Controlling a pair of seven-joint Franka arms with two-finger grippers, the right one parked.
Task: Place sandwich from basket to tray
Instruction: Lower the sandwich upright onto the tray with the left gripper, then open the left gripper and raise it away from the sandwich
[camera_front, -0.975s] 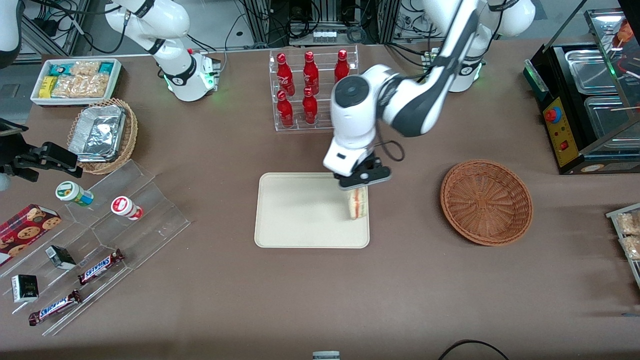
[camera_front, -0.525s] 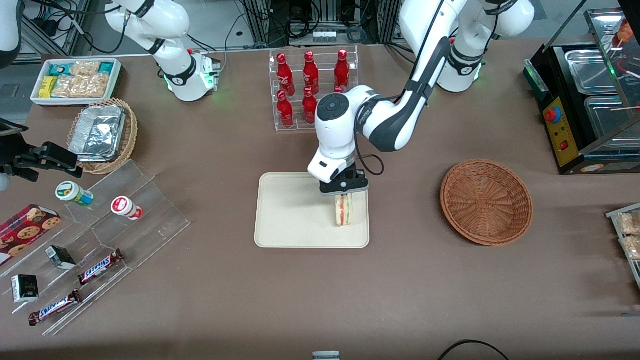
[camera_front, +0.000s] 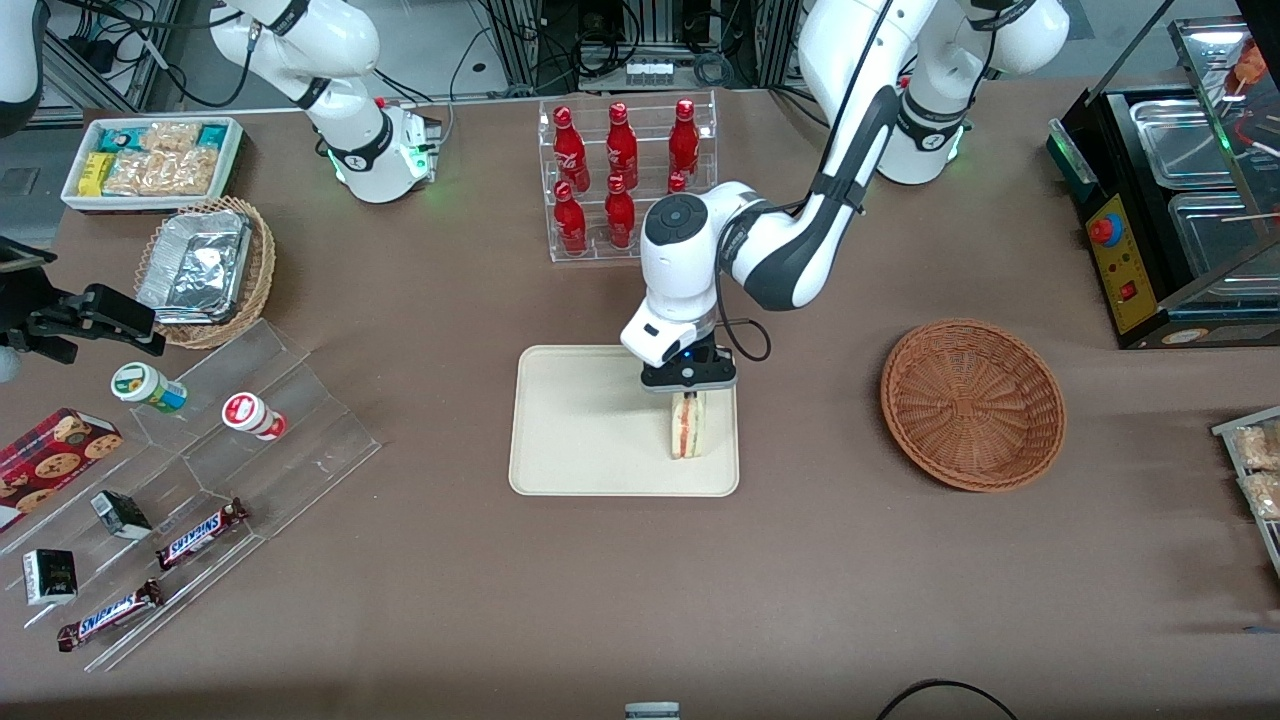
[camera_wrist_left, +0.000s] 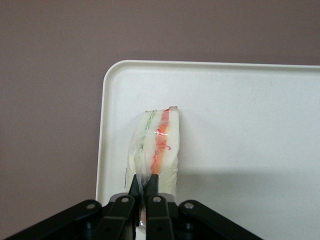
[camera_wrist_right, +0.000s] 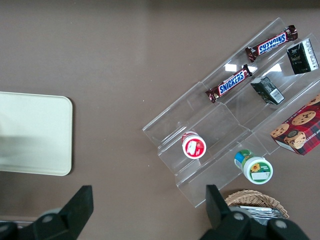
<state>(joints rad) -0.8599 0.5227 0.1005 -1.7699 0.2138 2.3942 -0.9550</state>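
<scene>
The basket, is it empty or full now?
Empty: the basket shows only bare weave; the gripper holds the sandwich on the tray.

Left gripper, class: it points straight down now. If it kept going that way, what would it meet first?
The sandwich itself: the left gripper is shut on the wrapper at its top edge, so pressing down would squash the sandwich against the tray beneath. Whether the sandwich already rests on the tray is hard to judge.

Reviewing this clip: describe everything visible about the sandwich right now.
The sandwich is a pale white-bread wedge in clear wrap, with orange-red and green filling stripes on its cut edge. It stands on edge over the cream tray, near the rim toward the basket. The pincer pinches its top, shut on it.
</scene>
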